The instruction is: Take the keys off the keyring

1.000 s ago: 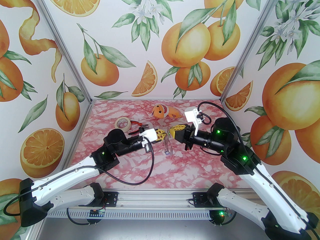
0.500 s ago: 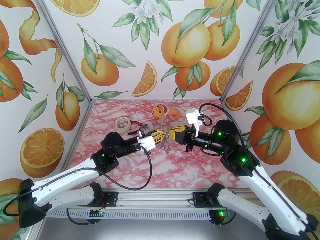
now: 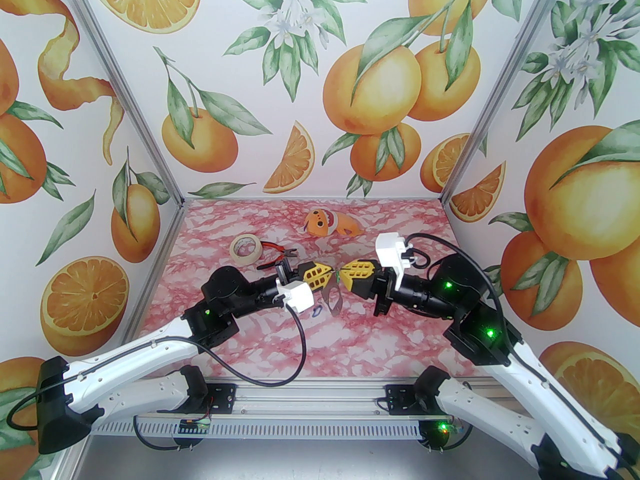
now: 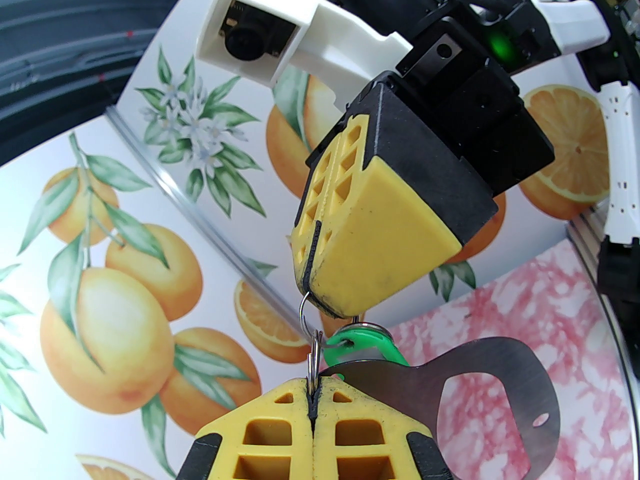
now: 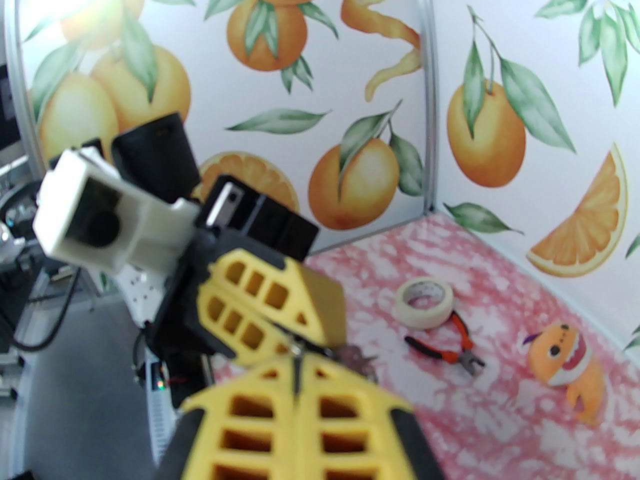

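Note:
Both grippers meet tip to tip above the middle of the pink table. My left gripper (image 4: 313, 393) is shut on a small split ring (image 4: 316, 355) of the keyring, whose grey metal loop (image 4: 480, 383) hangs beside its fingers. My right gripper (image 4: 312, 288) is shut on a thin wire ring (image 4: 303, 308) hooked into that split ring. The green key (image 4: 362, 344) sits between the two tips. In the top view the left gripper (image 3: 330, 271) and right gripper (image 3: 341, 273) face each other, the metal loop (image 3: 333, 302) dangles below them, and a blue key (image 3: 316, 311) shows low on its left.
A roll of beige tape (image 3: 246, 248) and red-handled pliers (image 3: 277, 256) lie behind the left arm. An orange plush toy (image 3: 327, 222) rests near the back wall. Patterned walls close the left, right and back sides.
Both grippers stayed shut. The right wrist dropped and slid right, the left wrist rolled, and the hanging metal loop with the blue key swung left and lower.

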Action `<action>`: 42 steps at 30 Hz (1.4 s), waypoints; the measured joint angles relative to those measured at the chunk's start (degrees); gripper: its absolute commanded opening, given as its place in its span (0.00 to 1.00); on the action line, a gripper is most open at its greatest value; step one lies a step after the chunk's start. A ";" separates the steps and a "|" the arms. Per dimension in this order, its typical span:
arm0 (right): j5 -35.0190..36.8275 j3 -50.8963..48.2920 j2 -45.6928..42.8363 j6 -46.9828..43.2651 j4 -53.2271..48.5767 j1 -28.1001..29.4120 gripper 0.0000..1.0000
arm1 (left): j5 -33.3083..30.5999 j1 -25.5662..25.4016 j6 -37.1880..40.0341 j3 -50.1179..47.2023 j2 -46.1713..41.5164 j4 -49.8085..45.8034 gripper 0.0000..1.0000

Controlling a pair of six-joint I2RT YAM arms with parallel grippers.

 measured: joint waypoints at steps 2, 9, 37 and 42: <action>1.29 -0.02 0.00 -1.97 -0.02 0.74 0.00 | -0.39 -0.04 -0.20 0.09 0.20 0.00 0.00; 5.25 -0.13 -0.24 -8.33 -0.17 2.38 0.00 | -1.42 -0.04 -2.40 1.31 0.35 -1.86 0.00; 17.99 -1.16 -1.60 -29.35 -3.58 9.55 0.00 | -2.49 -0.42 -11.08 10.25 3.02 -17.84 0.00; 19.08 0.09 -0.61 -31.26 -5.03 10.12 0.00 | -2.51 -0.37 -11.67 11.52 3.19 -20.00 0.00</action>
